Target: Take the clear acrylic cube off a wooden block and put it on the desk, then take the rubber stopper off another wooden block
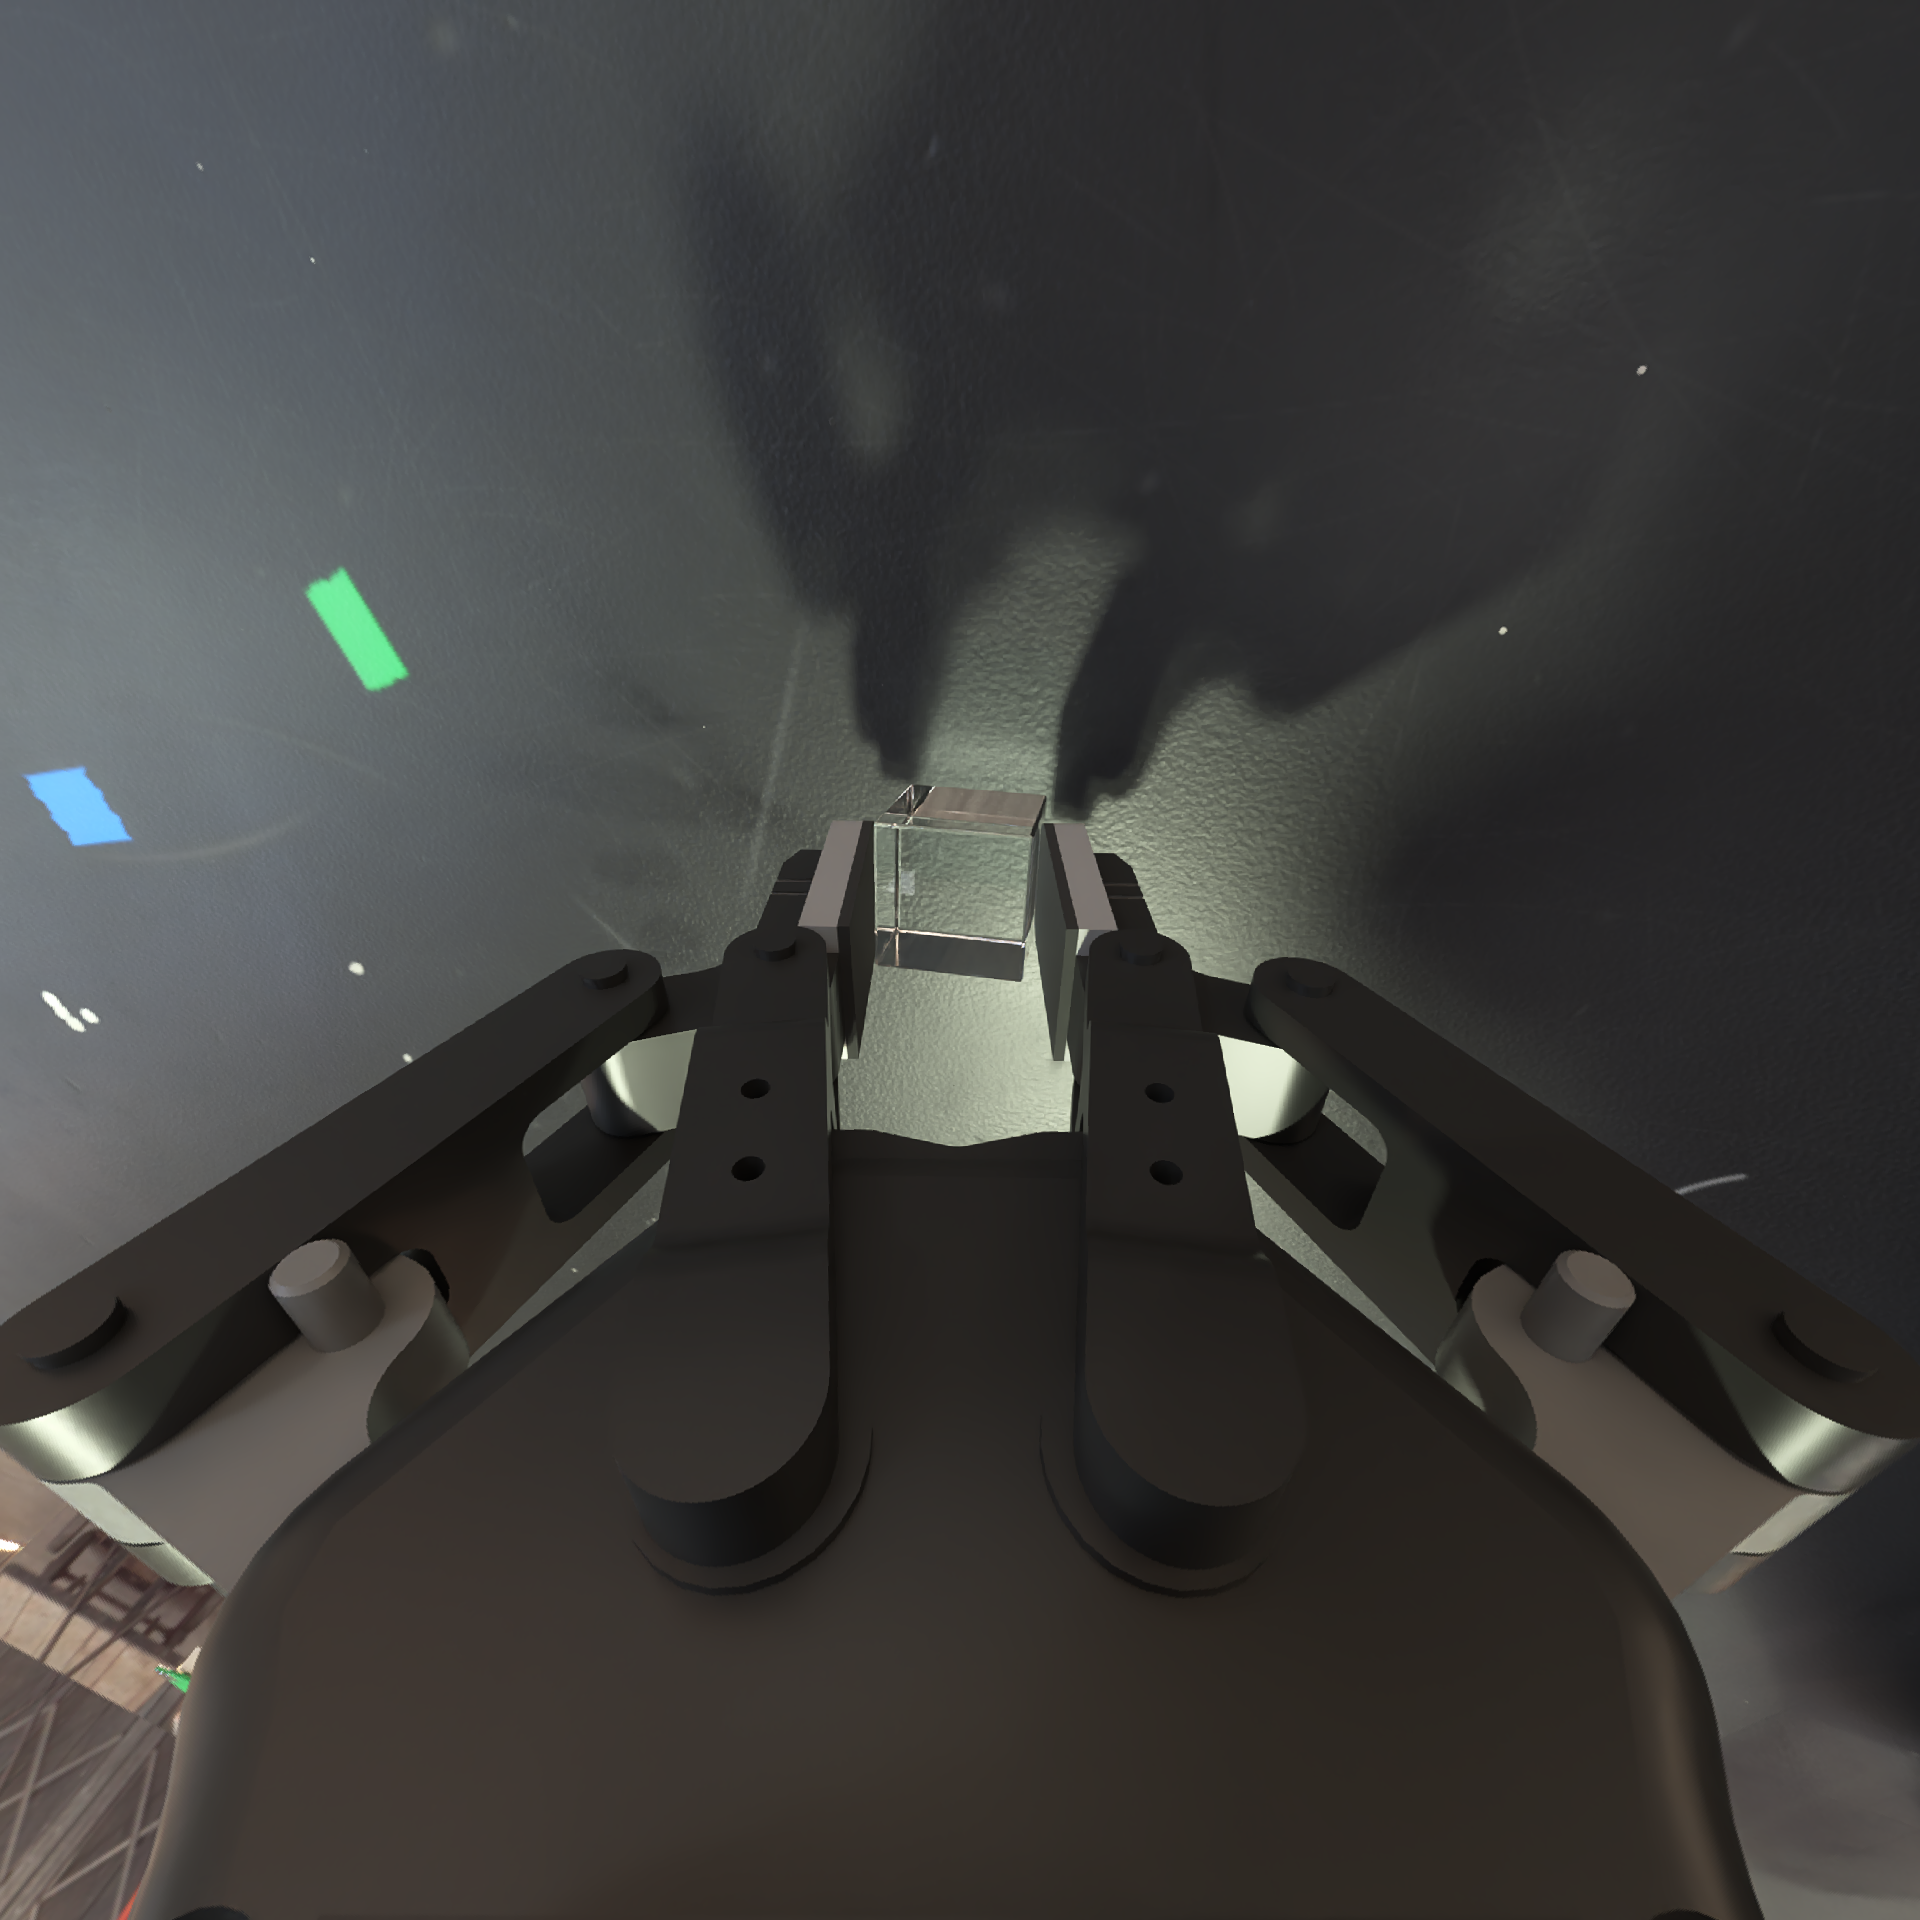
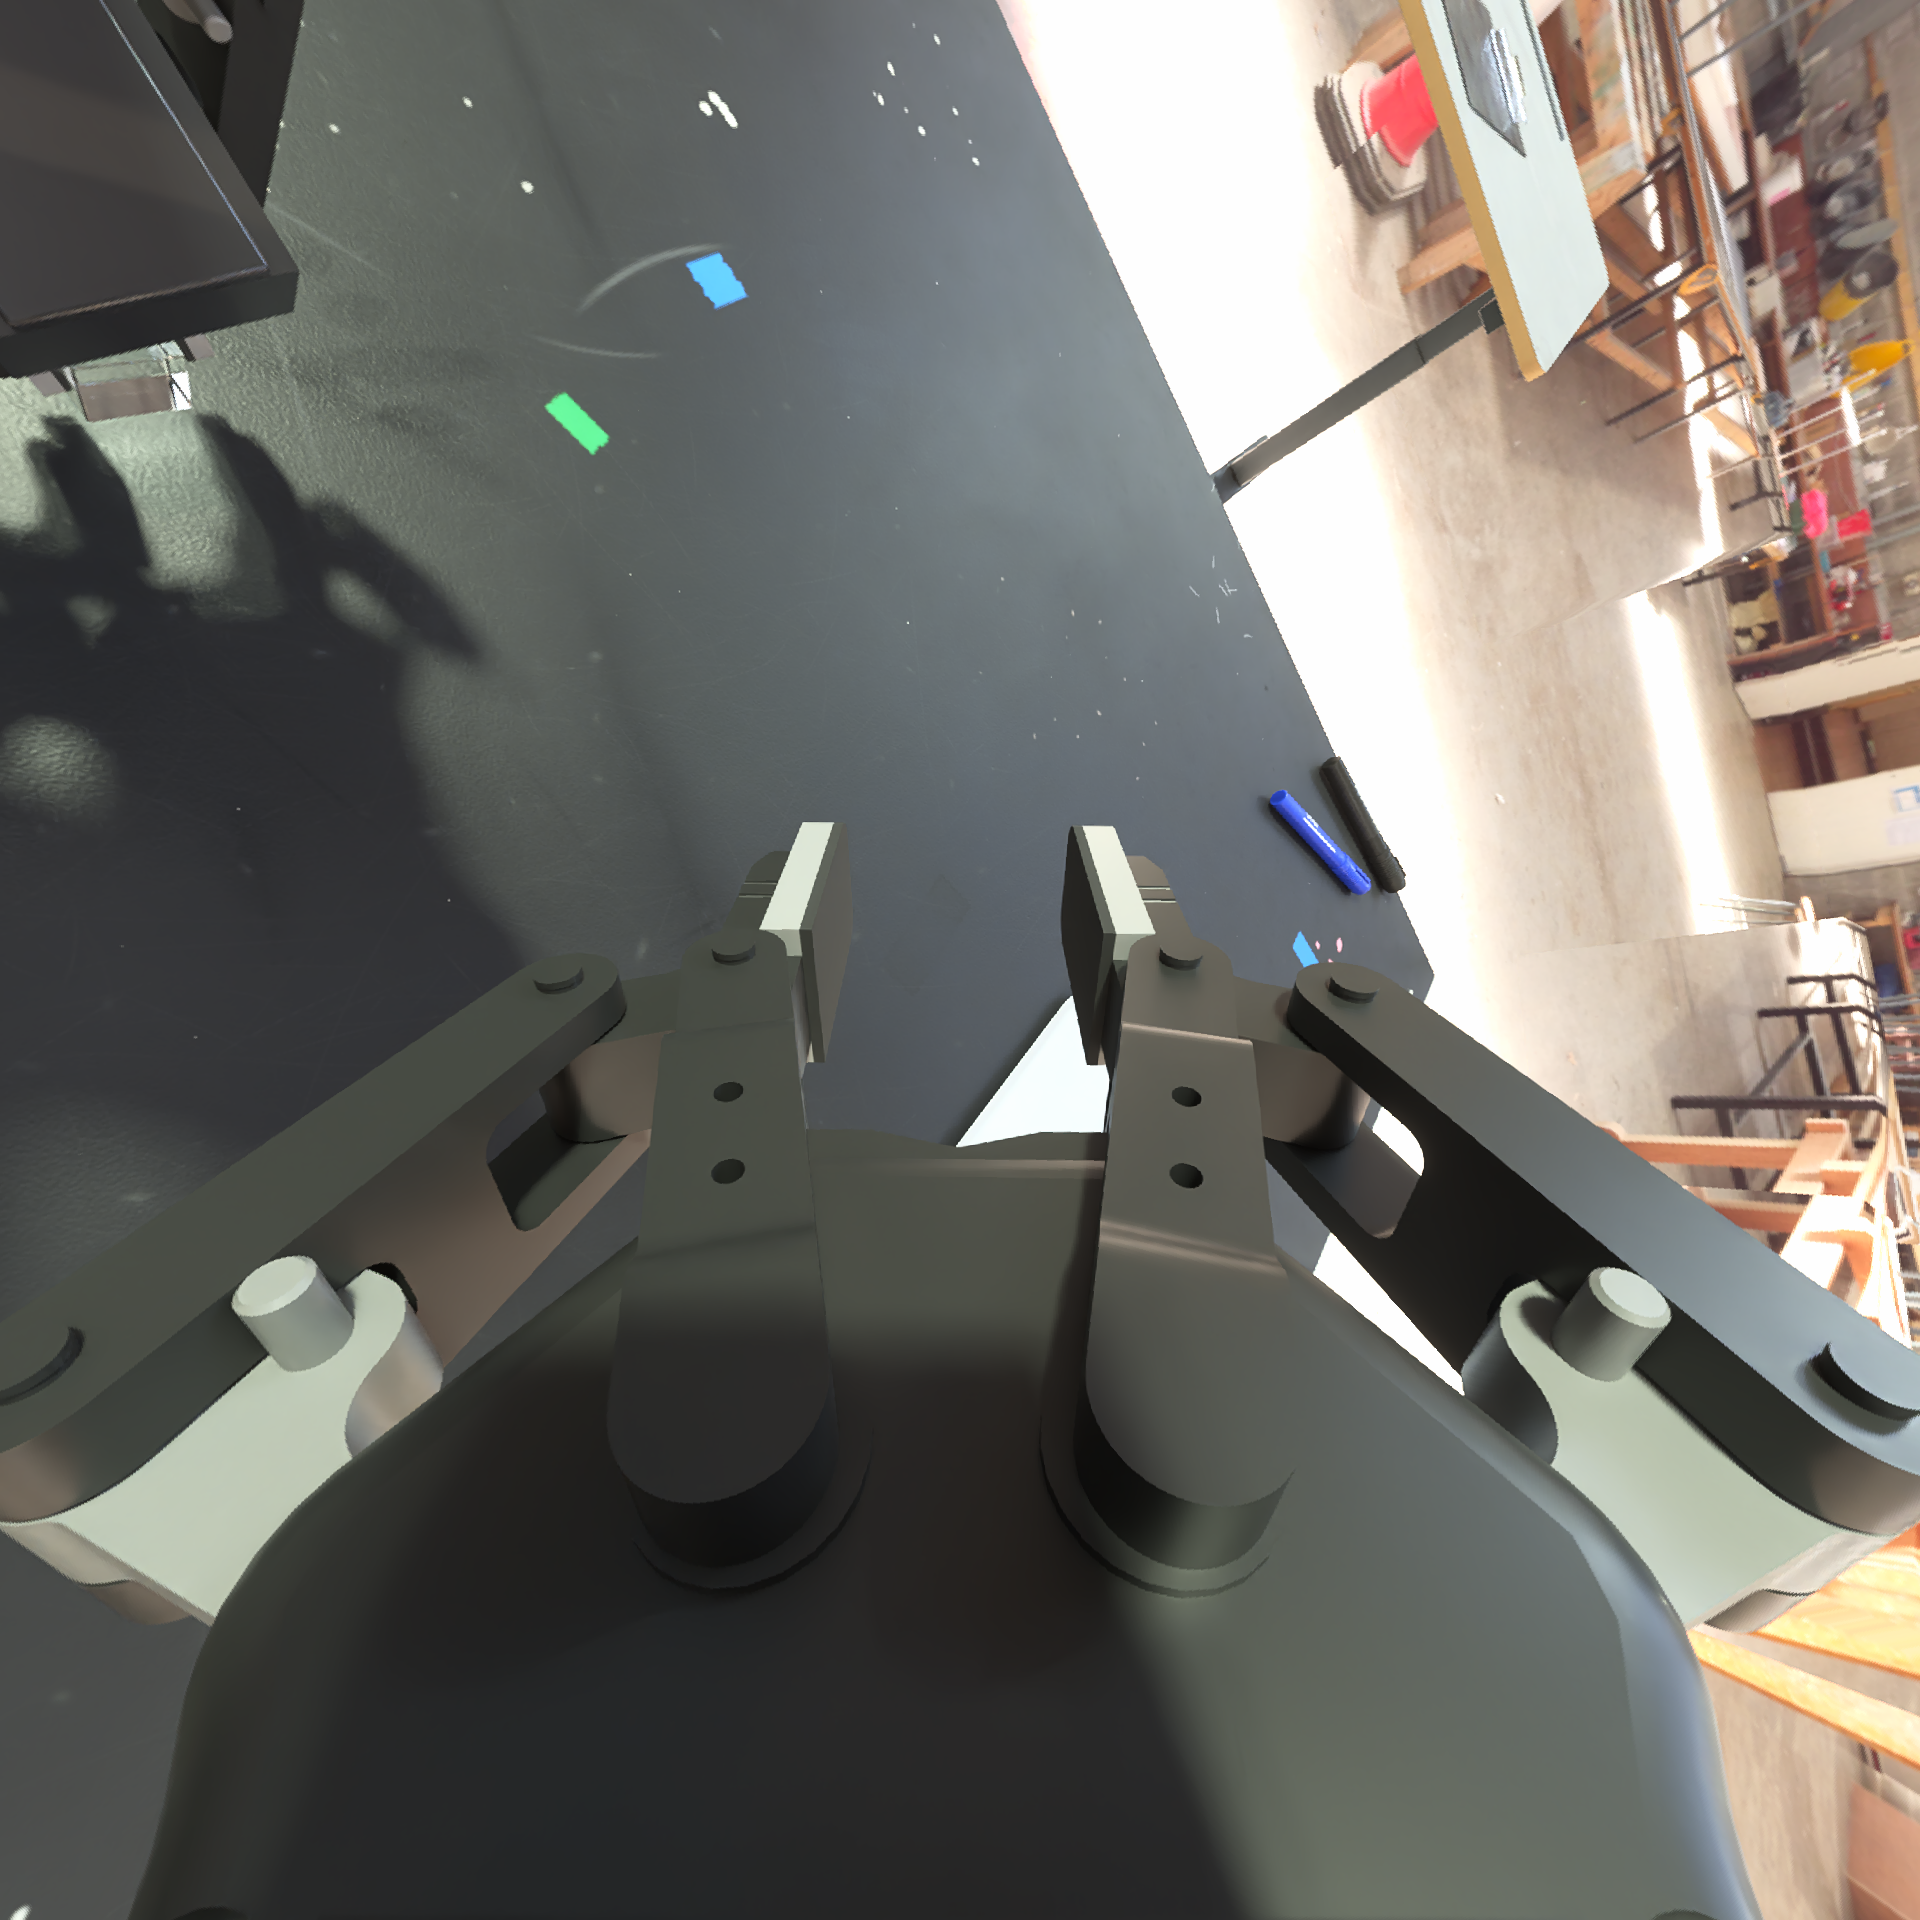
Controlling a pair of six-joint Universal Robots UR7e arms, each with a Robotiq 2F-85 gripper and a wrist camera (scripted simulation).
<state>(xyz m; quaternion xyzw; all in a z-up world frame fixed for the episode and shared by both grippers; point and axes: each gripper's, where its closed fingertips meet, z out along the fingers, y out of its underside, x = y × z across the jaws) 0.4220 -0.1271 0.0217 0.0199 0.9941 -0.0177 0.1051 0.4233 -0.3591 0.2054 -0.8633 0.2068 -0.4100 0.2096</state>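
Observation:
In the left wrist view my left gripper (image 1: 956,836) is shut on the clear acrylic cube (image 1: 956,899). The pads press on its two sides. It hangs just above the dark desk (image 1: 520,416), and the shadows of the fingers fall on the desk right beyond it. The cube also shows in the right wrist view (image 2: 130,390), at the far upper left, under the left gripper's body. My right gripper (image 2: 951,836) is open and empty, above the desk near its right edge. No wooden block or rubber stopper is in view.
Green tape (image 1: 356,634) and blue tape (image 1: 78,805) are stuck to the desk left of the cube. A blue marker (image 2: 1320,842) and a black marker (image 2: 1361,826) lie by the desk's edge (image 2: 1195,416). Beyond it is a workshop floor with another table (image 2: 1527,177).

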